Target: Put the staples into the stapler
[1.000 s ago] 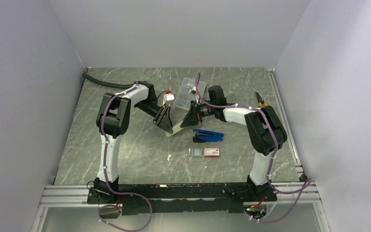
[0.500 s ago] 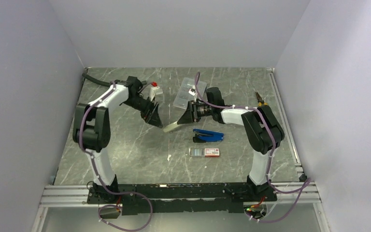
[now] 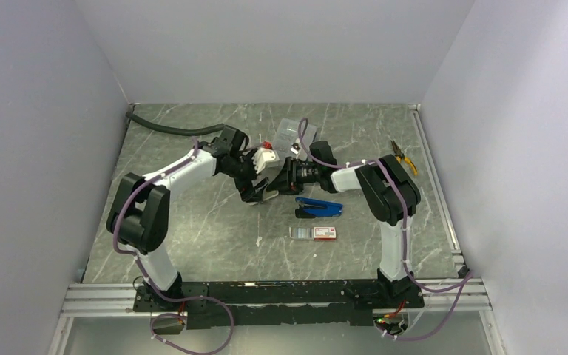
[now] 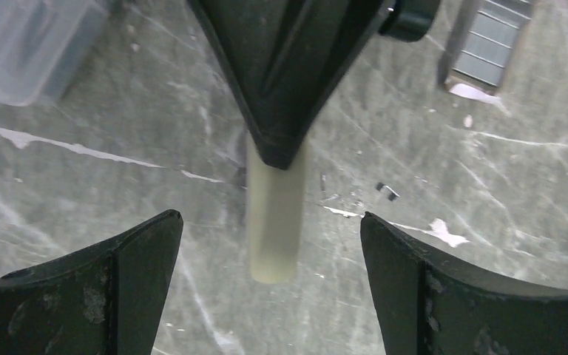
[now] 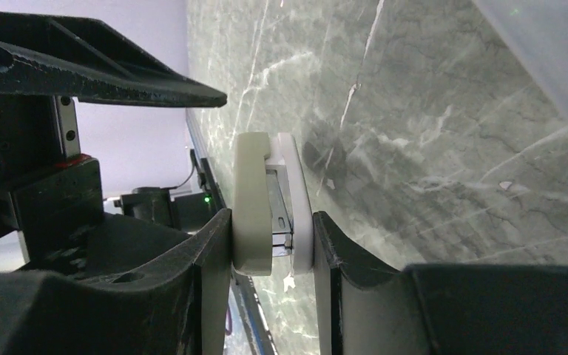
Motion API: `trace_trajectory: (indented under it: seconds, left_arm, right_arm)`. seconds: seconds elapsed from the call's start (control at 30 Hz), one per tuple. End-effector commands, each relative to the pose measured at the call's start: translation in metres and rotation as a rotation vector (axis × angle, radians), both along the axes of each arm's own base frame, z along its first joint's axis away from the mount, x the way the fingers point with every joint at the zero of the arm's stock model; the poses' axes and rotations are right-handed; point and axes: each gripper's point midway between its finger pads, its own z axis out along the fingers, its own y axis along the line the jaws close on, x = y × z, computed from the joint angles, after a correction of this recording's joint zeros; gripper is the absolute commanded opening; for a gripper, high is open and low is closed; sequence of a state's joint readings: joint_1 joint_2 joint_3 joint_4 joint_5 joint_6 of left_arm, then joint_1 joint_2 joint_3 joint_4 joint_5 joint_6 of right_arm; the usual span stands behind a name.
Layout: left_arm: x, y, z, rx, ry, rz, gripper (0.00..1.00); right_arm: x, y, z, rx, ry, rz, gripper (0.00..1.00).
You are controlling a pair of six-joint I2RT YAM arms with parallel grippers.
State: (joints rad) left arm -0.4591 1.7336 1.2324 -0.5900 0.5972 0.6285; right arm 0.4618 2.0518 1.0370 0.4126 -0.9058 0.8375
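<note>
Right hand (image 5: 272, 222) squeezing a cream stapler (image 5: 255, 192), left hand (image 4: 270, 218) wide open, grey marble worktop (image 3: 192, 229), pale walls (image 3: 281, 44) around.

Built of white links (image 3: 185, 166), black joints (image 3: 144, 214); strung with purple cables (image 3: 301, 134); tipped with scuffed black tapered fingers (image 4: 81, 296); bolted on black bases (image 3: 159, 292).

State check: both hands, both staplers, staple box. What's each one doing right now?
left hand: open, empty
right hand: shut on the cream stapler
cream stapler: closed, gripped top and base
blue stapler: lying flat, untouched
staple box: lying flat, tray slid partly out
</note>
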Motion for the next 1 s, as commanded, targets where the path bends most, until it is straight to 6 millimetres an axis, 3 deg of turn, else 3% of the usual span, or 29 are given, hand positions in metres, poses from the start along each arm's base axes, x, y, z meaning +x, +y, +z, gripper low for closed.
trace_trajectory:
  seconds: [0.0, 0.33, 0.67, 0.83, 0.97]
  left_arm:
    - [0.024, -0.009, -0.006, 0.038, -0.133, -0.015, 0.95]
    - [0.016, -0.013, -0.036, 0.14, -0.143, -0.045, 0.91]
    - [0.014, -0.007, -0.043, 0.18, -0.133, -0.041, 0.59]
    - [0.013, -0.002, -0.045, 0.207, -0.132, -0.048, 0.41]
    - [0.009, 0.004, -0.045, 0.231, -0.118, -0.058, 0.38]
  right_arm:
    - [0.011, 0.011, 0.019, 0.066, -0.027, -0.005, 0.02]
    - [0.009, 0.011, 0.014, 0.066, -0.019, 0.007, 0.03]
    - [0.01, 0.011, 0.009, 0.045, -0.028, 0.017, 0.08]
    - [0.011, 0.01, 0.006, 0.031, -0.035, 0.025, 0.22]
    - [0.013, 0.01, 0.01, 0.023, -0.064, 0.038, 0.43]
